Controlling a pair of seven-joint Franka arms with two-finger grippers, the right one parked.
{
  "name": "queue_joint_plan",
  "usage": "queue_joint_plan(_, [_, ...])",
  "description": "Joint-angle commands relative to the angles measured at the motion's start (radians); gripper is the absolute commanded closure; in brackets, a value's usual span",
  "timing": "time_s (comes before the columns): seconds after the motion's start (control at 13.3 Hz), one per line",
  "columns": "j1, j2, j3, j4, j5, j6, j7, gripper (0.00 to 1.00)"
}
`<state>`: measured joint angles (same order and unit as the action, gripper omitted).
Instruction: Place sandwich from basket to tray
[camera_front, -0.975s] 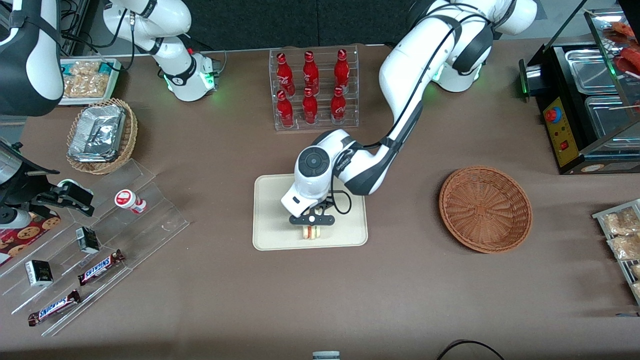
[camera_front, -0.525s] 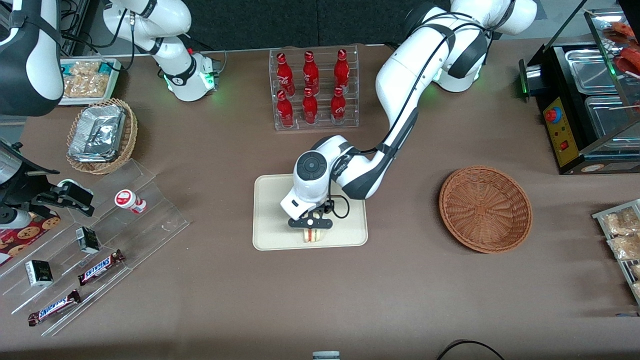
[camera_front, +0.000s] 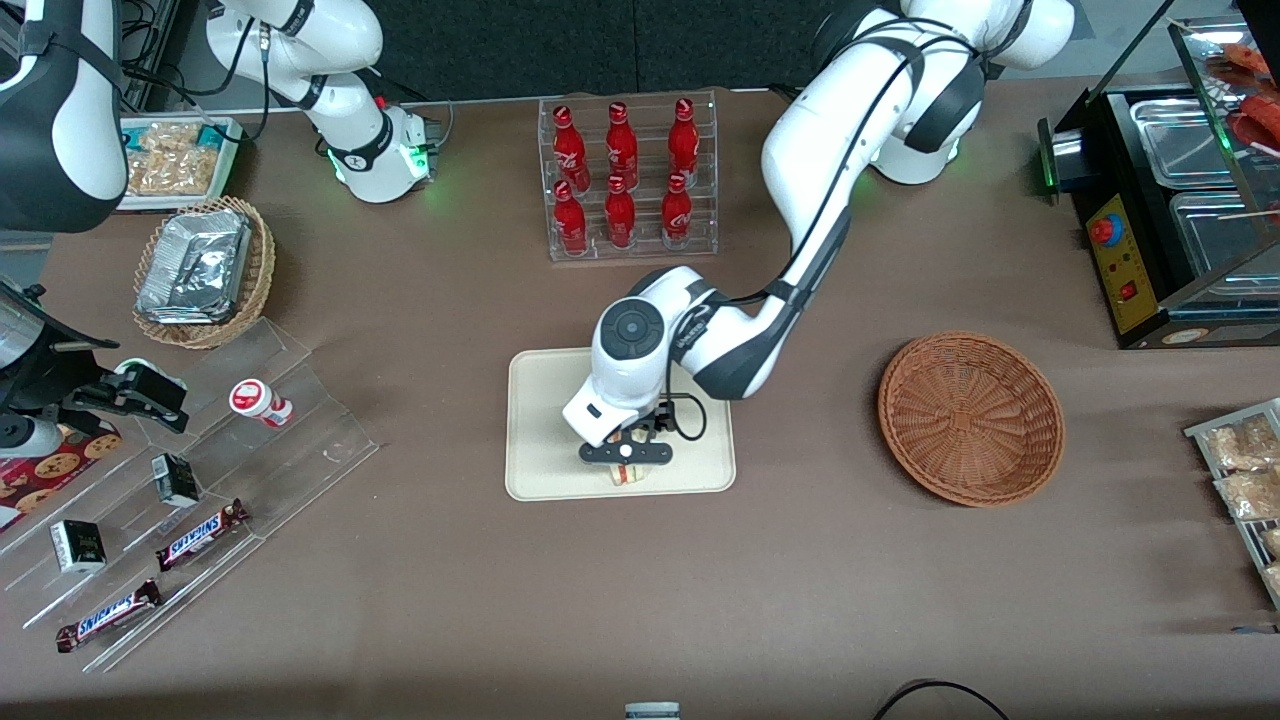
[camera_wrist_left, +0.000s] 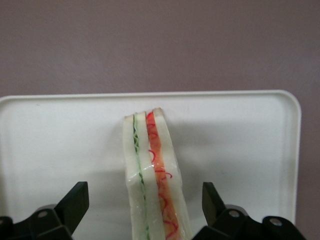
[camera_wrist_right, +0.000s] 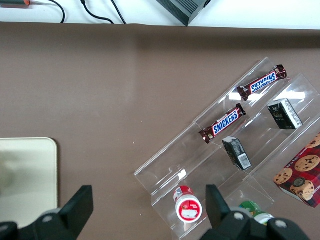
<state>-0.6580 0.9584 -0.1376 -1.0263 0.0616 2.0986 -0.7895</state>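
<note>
The sandwich (camera_wrist_left: 152, 175), a clear-wrapped wedge of pale bread with green and red-orange filling, stands on its edge on the cream tray (camera_wrist_left: 60, 130). My left gripper (camera_wrist_left: 144, 205) is open around it, with a gap between each black finger (camera_wrist_left: 75, 202) and the bread. From the front, the gripper (camera_front: 625, 466) hangs low over the tray (camera_front: 540, 400) near the rim closest to the camera. Only a sliver of the sandwich (camera_front: 627, 476) shows under it. The reddish-brown wicker basket (camera_front: 970, 418) stands toward the working arm's end, with nothing in it.
A clear rack of red bottles (camera_front: 625, 175) stands farther from the camera than the tray. Stepped acrylic racks (camera_front: 200, 470) (camera_front: 203, 270) with candy bars and a tan wicker basket lie toward the parked arm's end. A black warmer case (camera_front: 1170, 200) and snack packs (camera_front: 1240, 470) lie past the basket.
The left gripper has risen a little over the tray, sandwich under it throughout. Less of the sandwich shows below the hand now.
</note>
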Motion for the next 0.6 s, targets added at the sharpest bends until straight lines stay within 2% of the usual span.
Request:
queue_joint_plan(0.0, [0.055, -0.101, 0.0, -0.027, -0.083, -0.09, 0.07, 0.0])
queue_joint_plan(0.15, [0.113, -0.189, 0.001, -0.082, -0.105, -0.178, 0.168, 0.0])
queue_joint_plan(0.38, [0.237, -0.386, 0.0, -0.321, -0.158, -0.181, 0.318, 0.0])
queue_joint_plan(0.53, [0.313, -0.499, 0.0, -0.458, -0.163, -0.177, 0.398, 0.0])
